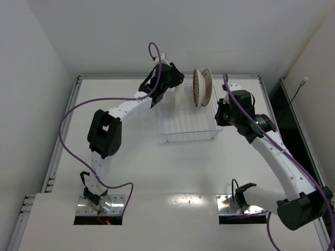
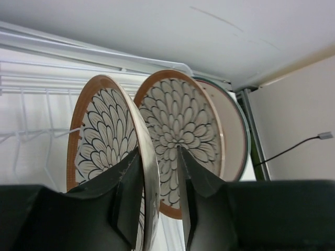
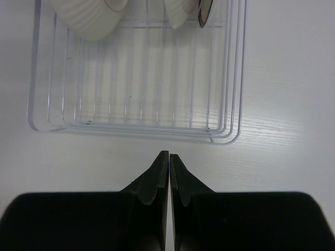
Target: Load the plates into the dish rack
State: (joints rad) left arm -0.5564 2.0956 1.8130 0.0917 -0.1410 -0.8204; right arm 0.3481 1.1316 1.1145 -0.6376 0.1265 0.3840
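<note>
Three plates (image 2: 180, 125) stand on edge in the rack (image 3: 136, 132). Left gripper (image 2: 158, 157) loosely straddles the nearest rim; right gripper (image 3: 169, 157) is closed, empty.

Plates (image 1: 201, 87) stand upright at the far end of the dish rack (image 1: 189, 123).

**Top ext. cam:** high, behind the arm bases, facing down and fwd over the whole table (image 1: 157, 172); dish rack (image 1: 189, 123) at mid-frame, far off.
**L wrist cam:** very close, roughly level, looking past the left fingers (image 2: 128, 196) at the plates (image 2: 180, 123) just beyond.
**R wrist cam:** steeply downward, rack ahead of the right fingers (image 3: 154, 180); pale shapes at the top edge are prob. the same plates.
Rack appears in all three views.
</note>
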